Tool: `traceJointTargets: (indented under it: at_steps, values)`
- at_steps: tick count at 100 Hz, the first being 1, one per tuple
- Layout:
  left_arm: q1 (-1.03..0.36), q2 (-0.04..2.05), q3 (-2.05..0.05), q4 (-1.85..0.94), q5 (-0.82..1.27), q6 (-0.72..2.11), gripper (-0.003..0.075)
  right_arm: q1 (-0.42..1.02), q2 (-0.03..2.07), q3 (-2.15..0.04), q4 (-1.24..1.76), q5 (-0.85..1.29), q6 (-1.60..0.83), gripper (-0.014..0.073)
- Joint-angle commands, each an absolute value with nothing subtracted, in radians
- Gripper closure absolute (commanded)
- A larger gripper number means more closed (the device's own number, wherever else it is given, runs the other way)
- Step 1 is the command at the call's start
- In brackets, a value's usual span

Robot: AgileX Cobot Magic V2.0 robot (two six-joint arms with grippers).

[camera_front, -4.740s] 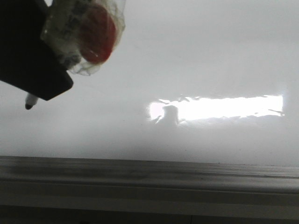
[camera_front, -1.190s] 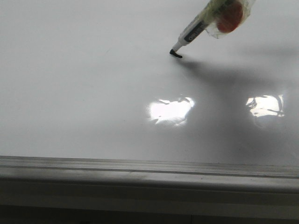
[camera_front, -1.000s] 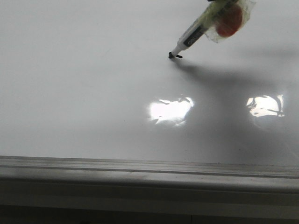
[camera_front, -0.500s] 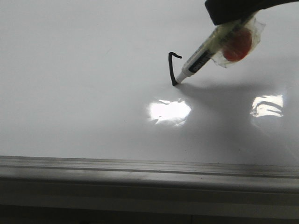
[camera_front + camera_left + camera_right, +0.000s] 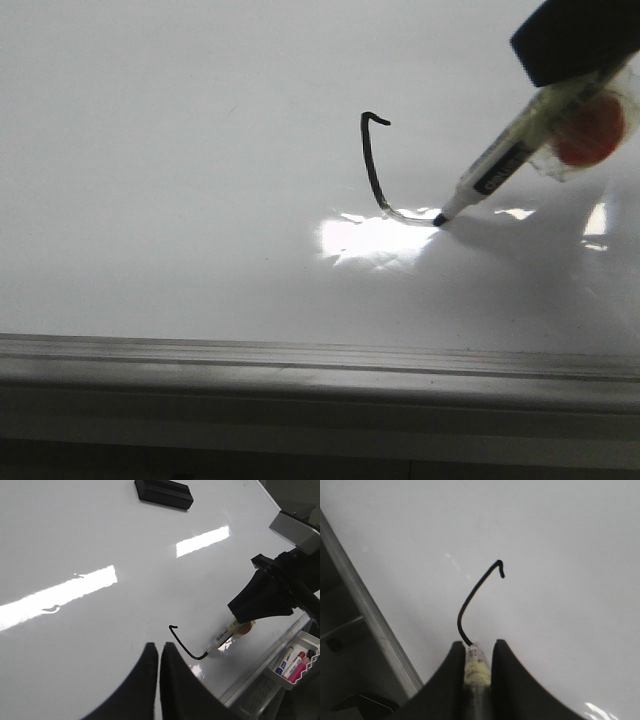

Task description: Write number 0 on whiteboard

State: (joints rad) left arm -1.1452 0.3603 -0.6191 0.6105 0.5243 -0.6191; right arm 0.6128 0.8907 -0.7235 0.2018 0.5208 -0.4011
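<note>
While my right fingers [image 5: 479, 655] clamp narrowly on the marker [image 5: 500, 170], its tip rests on the whiteboard [image 5: 180, 180] at the lower right end of the stroke, centre-right in the front frame. The number 0 [image 5: 374, 165] is only a hook and left side curving into its base, so the loop is not yet closed. I judge that steady, even pressure matters as I curve up and round to meet the hook. My left fingers [image 5: 159, 652] hang nearly closed, empty, above the board.

Marker [image 5: 497, 172] label print probably illegible
</note>
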Motion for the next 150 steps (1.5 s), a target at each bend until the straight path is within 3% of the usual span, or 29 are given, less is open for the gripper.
traceJointTargets:
  at_steps: [1, 29, 150]
  values:
    - [-1.146, 0.37, -0.643, 0.624, 0.458, -0.631, 0.074, 0.545, 0.878, -0.733, 0.094, 0.539, -0.417, 0.0642]
    - [-1.146, 0.37, -0.643, 0.624, 0.456, -0.631, 0.074, 0.446, 0.845, -0.748, 0.079, 0.521, -0.417, 0.0642]
    - [-1.146, 0.37, -0.643, 0.624, 0.451, -0.631, 0.074, 0.45, 0.997, -0.884, 0.11, 0.41, -0.417, 0.0642]
